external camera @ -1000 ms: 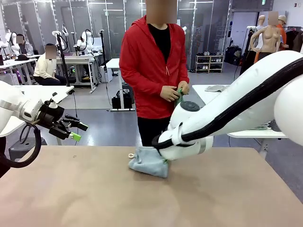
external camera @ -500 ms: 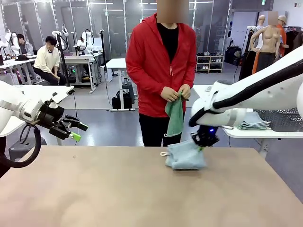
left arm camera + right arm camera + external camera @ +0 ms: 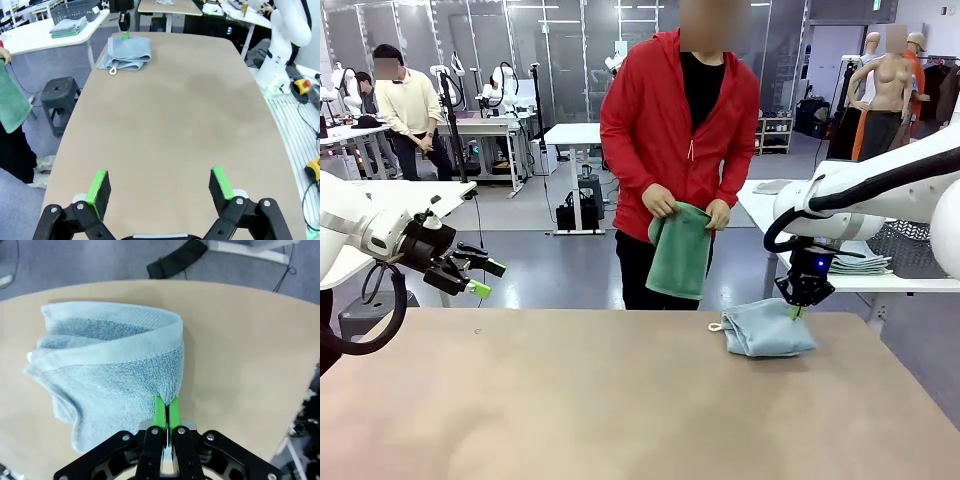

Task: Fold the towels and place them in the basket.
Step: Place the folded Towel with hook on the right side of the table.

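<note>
Part of the dark wire-mesh basket (image 3: 912, 250) is hidden behind the right arm (image 3: 880, 195), contents unreadable; it sits on a white side table (image 3: 850, 283) far right, beside stacked folded towels (image 3: 855, 264). On the tan tabletop (image 3: 570, 400), far right, lies the folded grey-blue towel (image 3: 768, 328), its edge pinched between the pressed-together right fingers (image 3: 160, 415). The left fingers (image 3: 480, 287) hang spread wide, empty, at left. A person (image 3: 680, 130) opposite holds the green towel (image 3: 680, 250).

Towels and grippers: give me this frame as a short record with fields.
blue towel: folded, resting on the table, far right part
right gripper: shut on the blue towel's edge
green towel: hanging from the person's hands, off the table
left gripper: open, empty, off to the table's left
</note>
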Robot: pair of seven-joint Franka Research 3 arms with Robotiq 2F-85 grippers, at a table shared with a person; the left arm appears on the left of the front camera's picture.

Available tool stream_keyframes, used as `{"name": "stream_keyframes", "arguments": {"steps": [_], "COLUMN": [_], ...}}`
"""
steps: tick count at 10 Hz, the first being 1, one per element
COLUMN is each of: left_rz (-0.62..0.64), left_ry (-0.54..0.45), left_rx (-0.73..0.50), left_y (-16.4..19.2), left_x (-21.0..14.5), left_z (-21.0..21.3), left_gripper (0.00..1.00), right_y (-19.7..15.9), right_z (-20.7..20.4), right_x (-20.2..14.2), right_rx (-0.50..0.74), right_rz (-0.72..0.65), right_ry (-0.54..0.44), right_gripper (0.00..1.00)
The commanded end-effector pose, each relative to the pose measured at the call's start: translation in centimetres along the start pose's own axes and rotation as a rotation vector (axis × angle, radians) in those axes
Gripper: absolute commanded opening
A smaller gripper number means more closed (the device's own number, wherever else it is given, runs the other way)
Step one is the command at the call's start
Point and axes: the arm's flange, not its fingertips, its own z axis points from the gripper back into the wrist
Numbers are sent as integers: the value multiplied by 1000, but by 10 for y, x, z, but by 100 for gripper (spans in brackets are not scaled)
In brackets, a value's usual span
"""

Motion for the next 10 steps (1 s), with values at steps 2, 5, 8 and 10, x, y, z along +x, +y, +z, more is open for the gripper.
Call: {"name": "stream_keyframes", "arguments": {"steps": [2, 5, 8, 10], "left_rz": [16, 16, 16, 16], "left_ry": [2, 2, 2, 2], "left_rx": [-1, -1, -1, -1], "left_y": [0, 0, 0, 0], "left_x": [2, 2, 2, 2], "left_z": [0, 0, 0, 0], "left_gripper": [100, 100, 100, 100], "right_y": [-17, -23, -25, -18], "right_z": [10, 15, 43, 98], "right_x": [22, 17, -8, -80], "right_rx": [-39, -71, -46, 74], "right_rz": [-19, -13, -16, 12], "right_ry": [6, 2, -13, -64], "right_gripper": [3, 43, 63, 63]}}
